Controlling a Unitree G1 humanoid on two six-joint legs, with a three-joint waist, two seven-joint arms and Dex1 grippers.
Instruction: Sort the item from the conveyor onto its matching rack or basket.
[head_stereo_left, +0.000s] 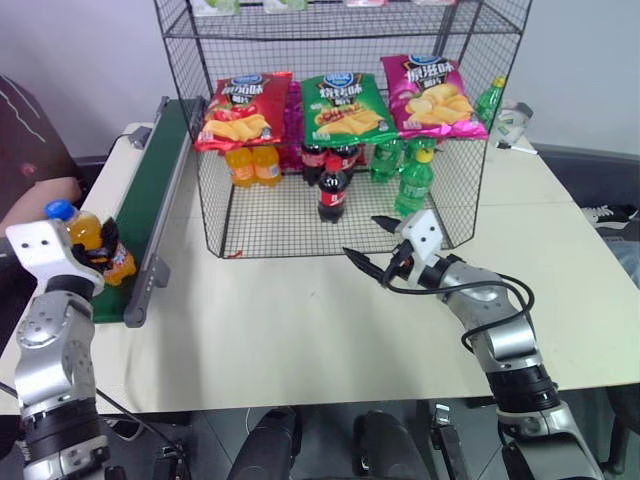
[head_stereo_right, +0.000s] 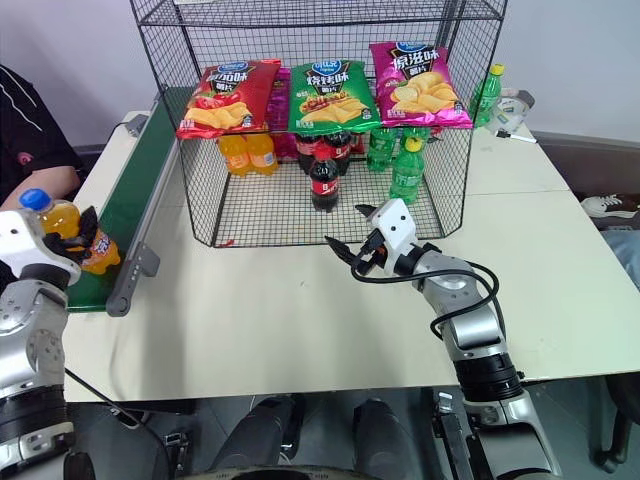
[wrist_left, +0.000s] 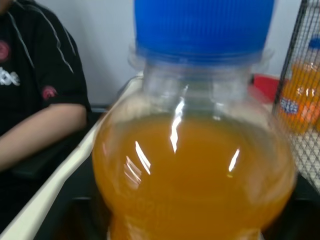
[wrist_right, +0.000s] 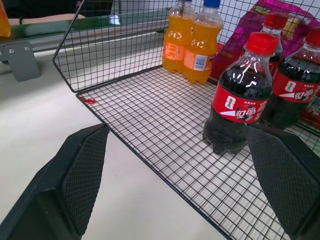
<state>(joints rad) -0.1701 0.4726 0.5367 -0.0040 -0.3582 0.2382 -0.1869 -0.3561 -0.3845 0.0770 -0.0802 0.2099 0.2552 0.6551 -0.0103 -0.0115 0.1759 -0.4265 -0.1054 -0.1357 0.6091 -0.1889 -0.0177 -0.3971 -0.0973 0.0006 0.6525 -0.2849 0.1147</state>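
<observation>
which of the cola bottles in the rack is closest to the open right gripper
The front cola bottle, standing alone ahead of the other colas near the rack's open edge, just before the right gripper.

Head cameras look down over the table (head_stereo_left: 300, 330); wrist cameras sit close, sharing the wire rack (wrist_right: 150, 100).

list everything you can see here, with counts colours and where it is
orange soda bottle: 1, blue cap, at conveyor's near end, in left gripper
conveyor: 1, dark green belt, table's left
wire rack: 1, black, table's far middle
orange soda bottles: 2, rack floor, left
cola bottles: several, red caps, rack floor, middle
green bottles: several, yellow caps, rack floor, right
crisp bags: several, red, green, pink, across the rack
table: 1, cream
person's arm: 1, left of conveyor
left gripper: closing on bottle
right gripper: open, before the rack
</observation>
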